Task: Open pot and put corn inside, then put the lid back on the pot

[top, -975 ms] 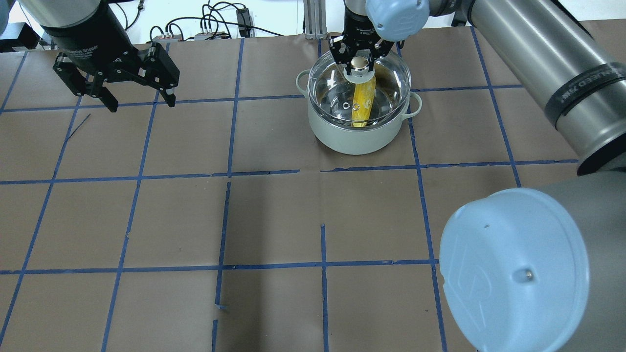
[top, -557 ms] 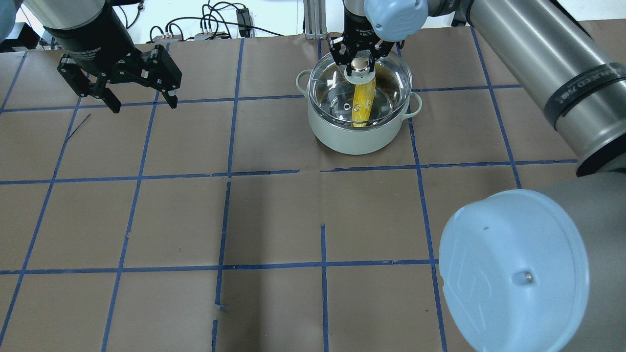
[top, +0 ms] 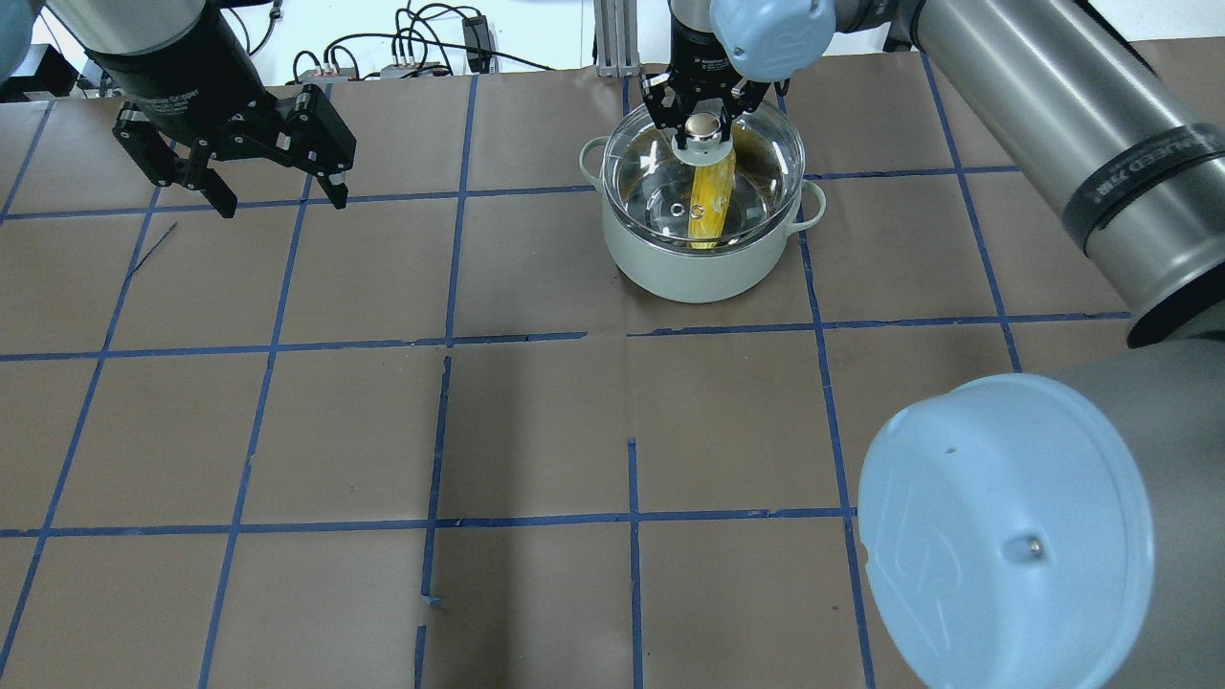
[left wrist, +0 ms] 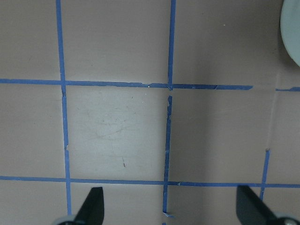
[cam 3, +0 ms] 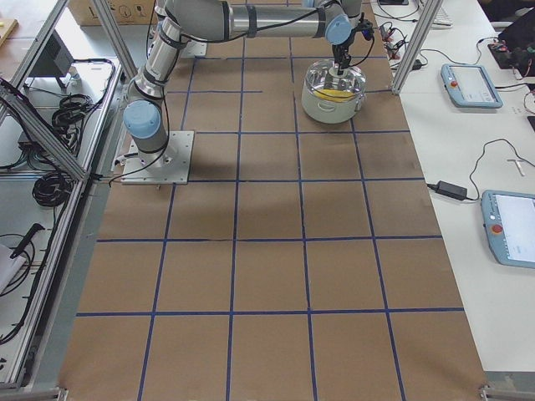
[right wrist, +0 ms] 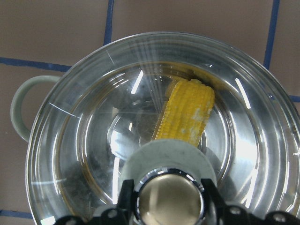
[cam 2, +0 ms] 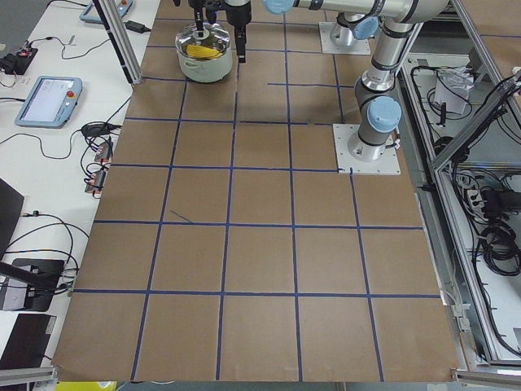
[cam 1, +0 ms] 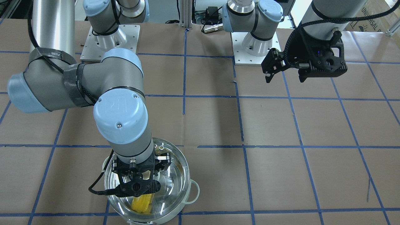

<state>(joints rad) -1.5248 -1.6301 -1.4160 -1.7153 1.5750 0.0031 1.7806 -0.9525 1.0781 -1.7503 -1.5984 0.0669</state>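
Observation:
The pot (top: 689,273) stands at the far middle of the table, pale-walled with loop handles. The corn (top: 710,206) lies inside it, seen through the clear glass lid (top: 651,191) that sits on the rim. My right gripper (top: 703,124) reaches down from above, and its fingers press both sides of the lid's shiny knob (right wrist: 169,199). The right wrist view shows the corn (right wrist: 187,112) under the glass (right wrist: 84,140). My left gripper (top: 279,206) is open and empty, held above the table at the far left, well apart from the pot.
Brown paper with a blue tape grid covers the table (top: 536,431). Cables and small boxes (top: 412,57) lie beyond the far edge. My right arm's elbow (top: 1005,536) fills the near right. The left wrist view shows bare paper and the pot's edge (left wrist: 291,33).
My left gripper has hardly moved, still open. My right gripper, the lid and the pot have hardly moved.

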